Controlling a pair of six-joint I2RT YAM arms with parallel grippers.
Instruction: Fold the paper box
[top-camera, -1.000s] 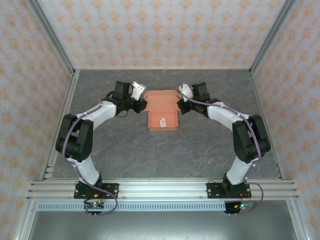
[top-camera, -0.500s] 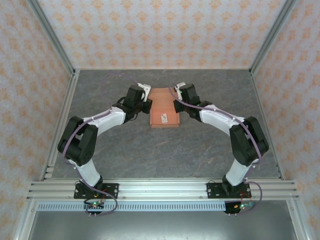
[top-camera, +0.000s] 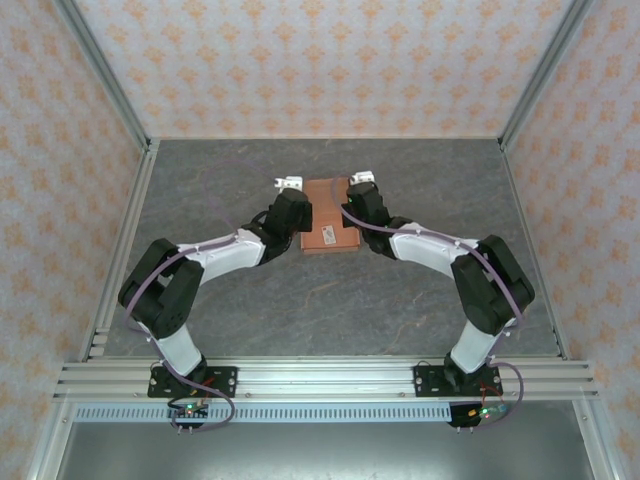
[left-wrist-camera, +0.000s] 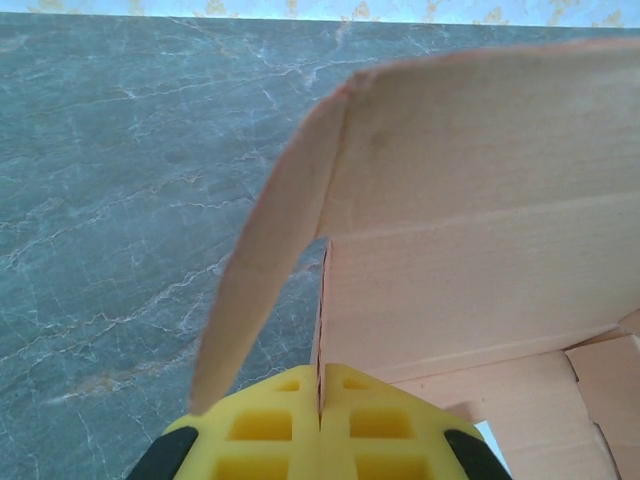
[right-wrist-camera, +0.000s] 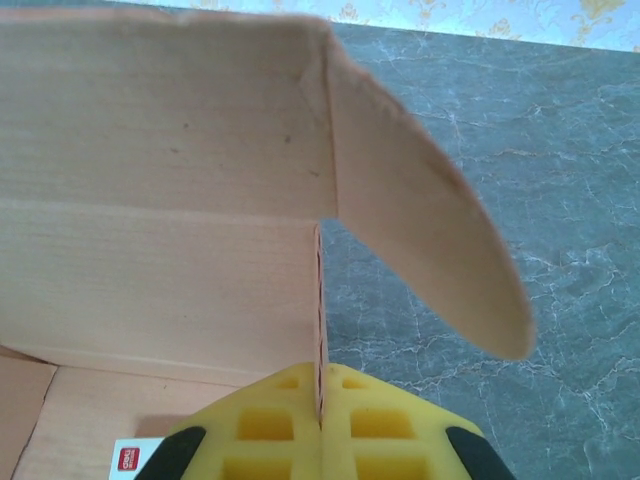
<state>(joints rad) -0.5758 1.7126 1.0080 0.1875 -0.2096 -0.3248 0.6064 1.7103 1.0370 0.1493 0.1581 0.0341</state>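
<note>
The salmon-orange paper box (top-camera: 328, 218) lies on the grey table between my two arms, its lid standing up at the far side. My left gripper (left-wrist-camera: 320, 405) is shut on the box's left side wall (left-wrist-camera: 322, 300), whose thin card edge runs between the yellow pads. A rounded lid flap (left-wrist-camera: 260, 270) hangs out to the left. My right gripper (right-wrist-camera: 320, 400) is shut on the right side wall (right-wrist-camera: 319, 300) in the same way, with its rounded flap (right-wrist-camera: 430, 240) hanging to the right. A small white label (right-wrist-camera: 128, 460) sits on the box floor.
The grey marbled table (top-camera: 330, 300) is ringed by patterned walls with metal posts (top-camera: 105, 70) at the corners. An aluminium rail (top-camera: 320, 378) carries both arm bases at the near edge.
Both grippers have tilted almost in place. The lid has risen, so the box looks shorter from above.
</note>
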